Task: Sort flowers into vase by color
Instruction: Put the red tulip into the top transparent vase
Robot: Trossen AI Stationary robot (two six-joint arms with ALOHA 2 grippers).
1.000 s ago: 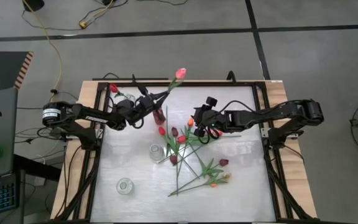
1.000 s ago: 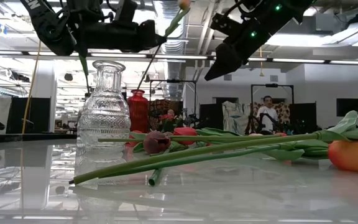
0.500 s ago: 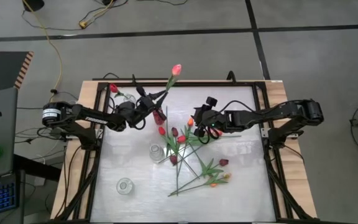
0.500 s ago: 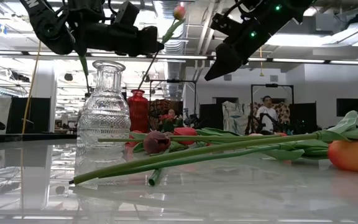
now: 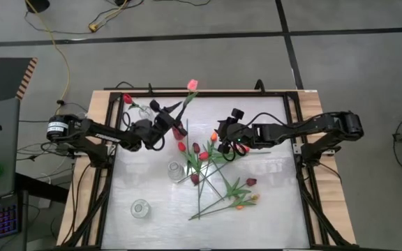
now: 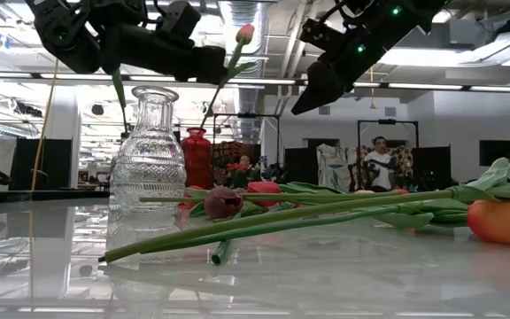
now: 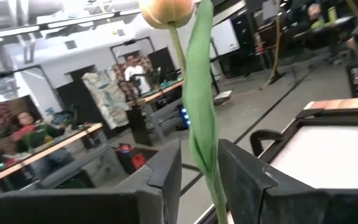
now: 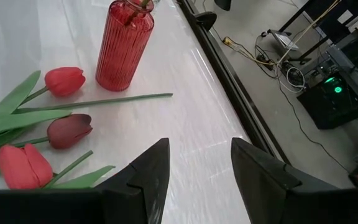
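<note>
My left gripper (image 5: 167, 117) is raised above the table's far left part, about a quarter open around a pink-headed tulip (image 5: 192, 84). The tulip's stem slants down toward the mouth of the red ribbed vase (image 6: 196, 158). The head (image 6: 244, 34) stands above the fingers. My right gripper (image 5: 227, 141) hangs open over the pile of tulips (image 5: 215, 171), which lie flat mid-table with red, maroon and orange heads. Beyond its fingers, the right wrist view shows the red vase (image 8: 123, 46), a red tulip (image 8: 64, 81) and a maroon one (image 8: 70, 130). My left gripper has the pink tulip between its two fingers on the stem and leaf (image 7: 202, 146), below the head. The fingers lie across the stem. The tulip is lifted off the table and tilted, head up. Its lower end (image 6: 202, 122) reaches the red vase's mouth.
A clear cut-glass vase (image 6: 149, 164) stands close to the low camera. Another clear vase (image 5: 139, 207) stands near the table's near left. A third (image 5: 144, 110) at the far left holds a red flower (image 5: 127, 98). Black rails (image 5: 300, 150) frame the table.
My left gripper has sunk a little. The pink tulip has tipped with it: its head has swung toward the table's left and come lower, while its lower end stayed by the red vase. The right arm has kept still.
</note>
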